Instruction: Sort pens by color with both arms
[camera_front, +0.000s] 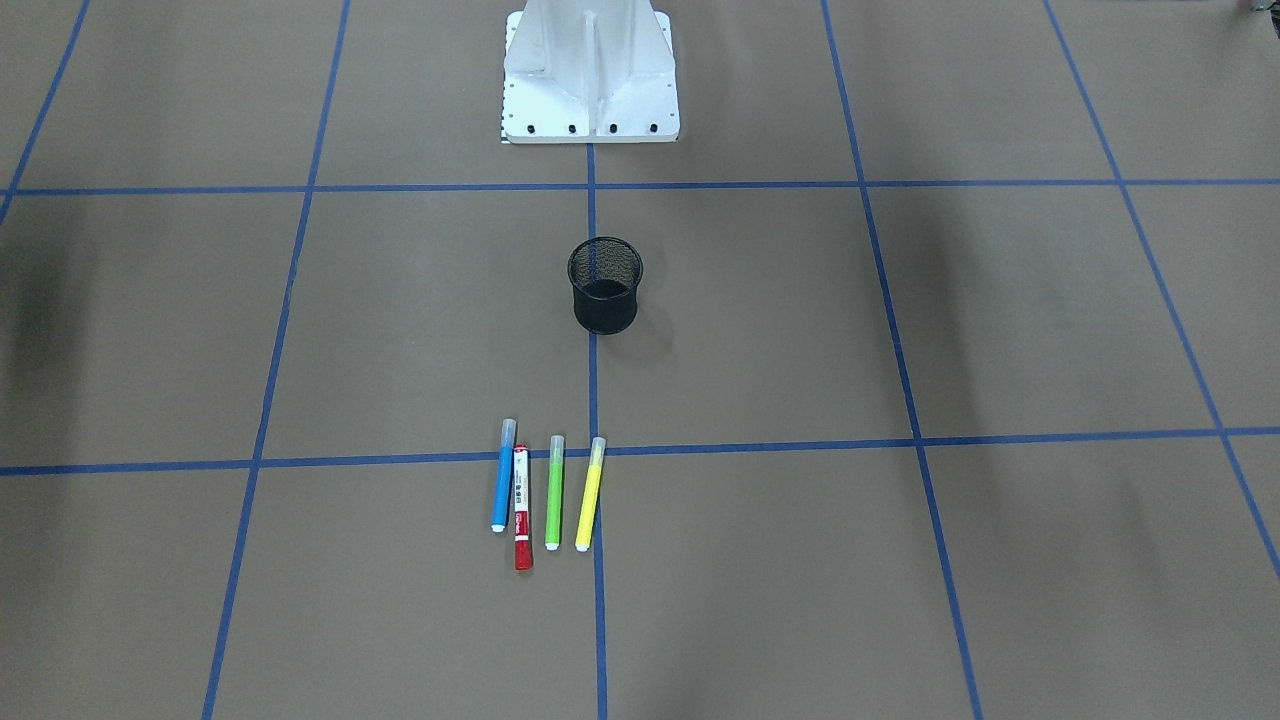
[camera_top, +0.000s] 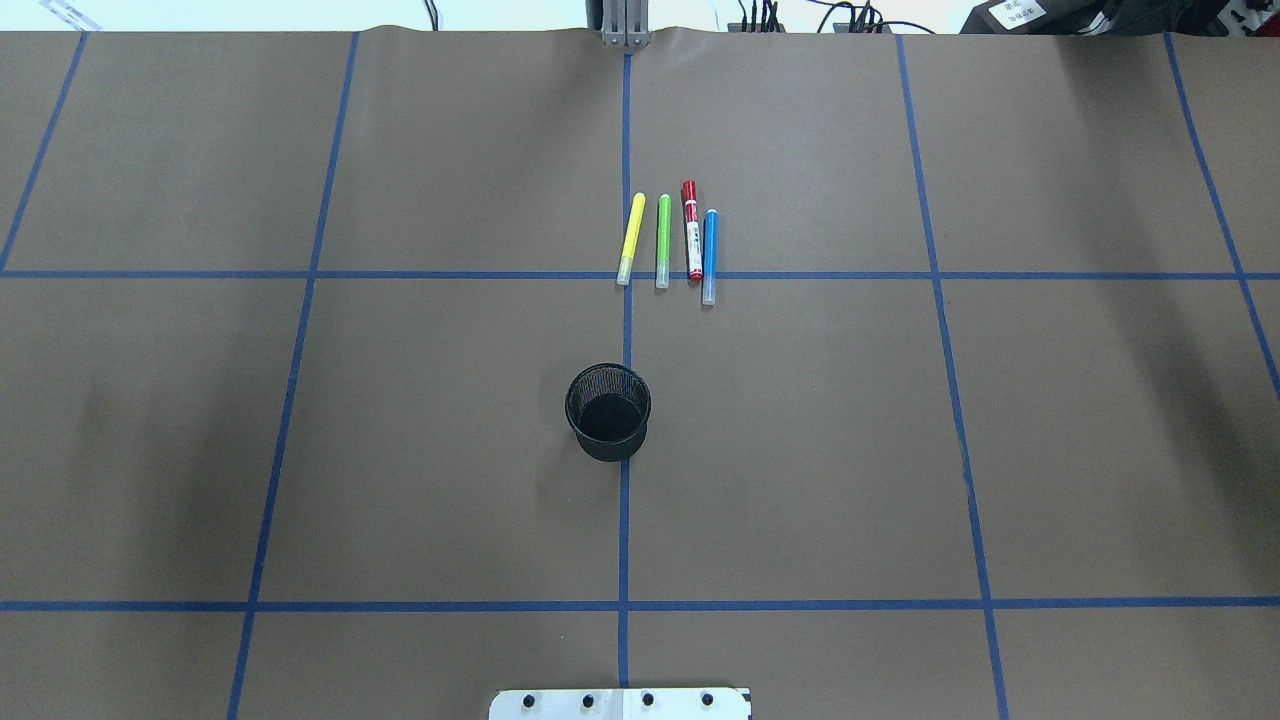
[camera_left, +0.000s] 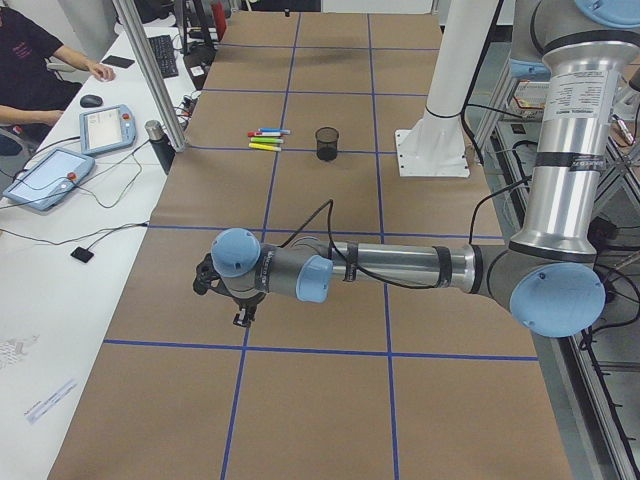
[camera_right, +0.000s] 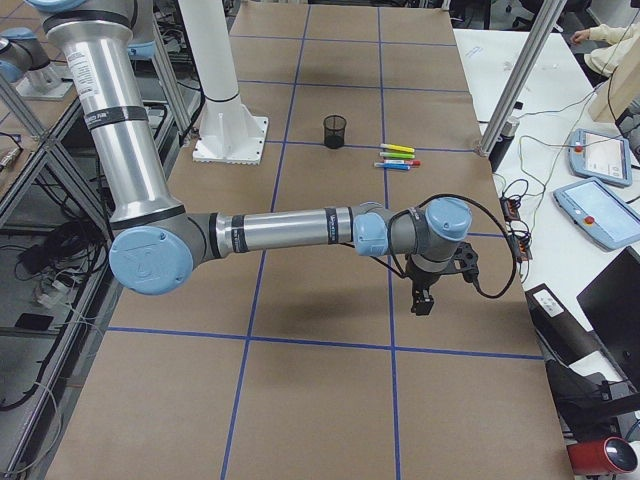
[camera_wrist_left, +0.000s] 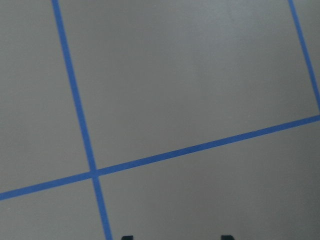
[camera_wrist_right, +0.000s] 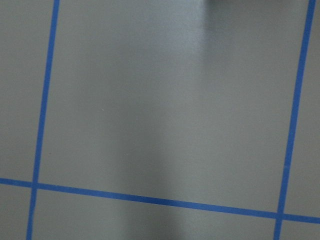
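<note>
The left hand (camera_left: 240, 312), fingertips apart, is held over the left end of the counter (camera_top: 200, 450). Midway along, toward the far edge, the pens lie side by side: yellow (camera_top: 631, 238), green (camera_top: 663, 240), red (camera_top: 691, 230), blue (camera_top: 709, 256). Red and blue nearly touch, so the outer pens are best taken first. The right hand (camera_right: 421, 303) is parted too.
</note>
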